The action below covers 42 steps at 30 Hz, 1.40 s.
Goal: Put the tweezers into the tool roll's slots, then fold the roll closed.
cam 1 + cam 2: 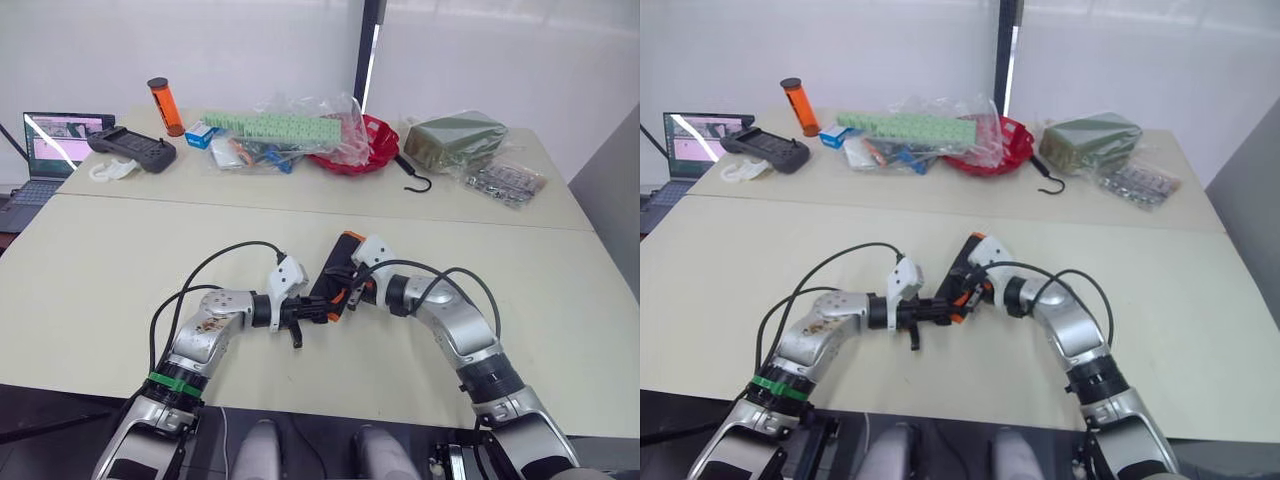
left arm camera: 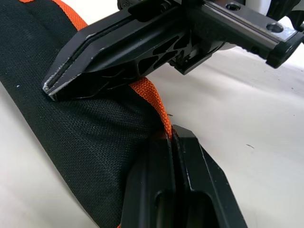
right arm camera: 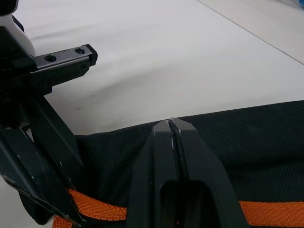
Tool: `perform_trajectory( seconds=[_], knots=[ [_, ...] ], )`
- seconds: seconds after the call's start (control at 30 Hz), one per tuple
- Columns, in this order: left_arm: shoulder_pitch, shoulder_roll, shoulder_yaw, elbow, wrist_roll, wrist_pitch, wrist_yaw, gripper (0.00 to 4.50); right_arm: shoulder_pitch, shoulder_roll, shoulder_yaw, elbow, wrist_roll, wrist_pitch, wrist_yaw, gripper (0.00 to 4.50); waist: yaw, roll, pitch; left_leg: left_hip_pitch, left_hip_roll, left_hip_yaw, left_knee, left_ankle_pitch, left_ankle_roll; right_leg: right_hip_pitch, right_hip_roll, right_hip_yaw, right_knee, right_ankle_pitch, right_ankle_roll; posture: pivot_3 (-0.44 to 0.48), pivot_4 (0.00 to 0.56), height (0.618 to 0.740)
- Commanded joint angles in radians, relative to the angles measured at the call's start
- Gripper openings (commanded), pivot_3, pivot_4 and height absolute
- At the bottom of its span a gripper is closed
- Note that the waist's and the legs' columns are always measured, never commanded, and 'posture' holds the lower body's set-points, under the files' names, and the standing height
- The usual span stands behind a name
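Left eye view: the tool roll point(image 1: 337, 268) is seen folded at the counter's point(image 1: 120, 270) centre, the left gripper point(image 1: 318, 312) at its 7 o'clock end, the right gripper point(image 1: 343, 290) beside it. Left wrist view: fingers point(image 2: 199, 190) are pressed together on orange trim. Right wrist view: fingers point(image 3: 156, 175) are closed against the roll's fabric

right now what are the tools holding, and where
Both hold the roll: the left tool is shut on its orange edge trim, the right tool on the black fabric.
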Motion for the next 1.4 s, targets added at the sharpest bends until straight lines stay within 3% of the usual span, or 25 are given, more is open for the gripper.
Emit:
perform_trajectory(
  seconds=[0.03, 0.37, 0.4, 0.43, 0.5, 0.83, 0.87, 1.23, 1.4],
  knots=[
    [0.026, 0.029, 0.003, 0.027, 0.008, 0.06, -0.01, 0.32, 0.024, -0.017, -0.009, 0.043, -0.024, -0.028, 0.013, 0.0, -0.001, 0.0, 0.0, 0.0, 0.0, 0.0, 0.0, 0.0, 0.0, 0.0, 0.0, 0.0, 0.0, 0.0, 0.0, 0.0, 0.15, 0.738],
    [0.022, 0.141, 0.081, -0.011, -0.074, 0.041, -0.158, 3.56, 0.001, -0.017, 0.031, 0.129, -0.071, -0.046, 0.034, 0.0, -0.011, 0.0, 0.0, 0.003, 0.002, 0.0, -0.002, 0.0, 0.0, 0.0, 0.002, 0.0, 0.0, 0.0, 0.0, 0.0, 0.15, 0.738],
    [0.014, 0.15, 0.097, -0.007, -0.084, 0.032, -0.169, 3.83, 0.001, -0.016, 0.031, 0.131, -0.072, -0.045, 0.036, 0.0, -0.011, 0.0, 0.0, 0.003, 0.002, 0.0, -0.002, 0.0, 0.0, 0.0, 0.002, 0.0, 0.0, 0.0, 0.0, 0.0, 0.15, 0.738],
    [0.003, 0.153, 0.117, 0.003, -0.097, 0.029, -0.174, 3.83, 0.001, -0.016, 0.031, 0.132, -0.072, -0.044, 0.037, 0.0, -0.01, 0.0, 0.0, 0.002, 0.002, 0.0, -0.002, 0.0, 0.0, 0.0, 0.001, 0.0, 0.0, 0.0, 0.0, 0.0, 0.15, 0.738],
    [-0.018, 0.154, 0.152, 0.026, -0.132, 0.042, -0.186, 3.45, 0.002, -0.015, 0.032, 0.131, -0.071, -0.041, 0.039, 0.0, -0.009, 0.0, 0.0, 0.002, 0.002, 0.0, -0.002, 0.0, 0.0, 0.0, 0.001, 0.0, 0.0, 0.0, 0.0, 0.0, 0.15, 0.738],
    [-0.09, 0.07, 0.15, 0.096, -0.112, -0.02, -0.192, 0.16, 0.01, -0.005, 0.036, 0.121, -0.075, -0.026, 0.037, 0.0, -0.006, 0.0, 0.0, 0.0, 0.001, 0.0, -0.001, 0.0, 0.0, -0.002, 0.001, 0.0, 0.0, 0.0, 0.0, 0.0, 0.15, 0.738],
    [-0.093, 0.063, 0.145, 0.101, -0.105, -0.028, -0.196, 0.02, 0.011, -0.005, 0.034, 0.12, -0.075, -0.024, 0.035, 0.0, -0.006, 0.0, 0.0, 0.0, 0.001, 0.0, -0.001, 0.0, 0.0, -0.001, 0.001, 0.0, 0.0, 0.0, 0.0, 0.0, 0.15, 0.738],
    [-0.113, 0.021, 0.012, 0.283, 0.091, -0.222, -0.196, 0.02, 0.024, 0.004, 0.016, 0.085, -0.06, -0.029, 0.02, 0.0, -0.005, 0.0, 0.0, 0.0, 0.001, 0.0, -0.001, 0.0, 0.0, -0.001, 0.001, 0.0, 0.0, 0.0, 0.0, 0.0, 0.15, 0.738],
    [-0.118, -0.013, -0.01, 0.356, 0.132, -0.268, -0.182, 0.02, 0.047, 0.008, 0.011, -0.021, -0.025, -0.062, 0.058, 0.0, -0.002, 0.0, 0.0, 0.0, 0.0, 0.0, -0.001, 0.0, 0.0, -0.001, 0.001, 0.0, 0.0, 0.0, 0.0, 0.0, 0.15, 0.738]
  ],
)
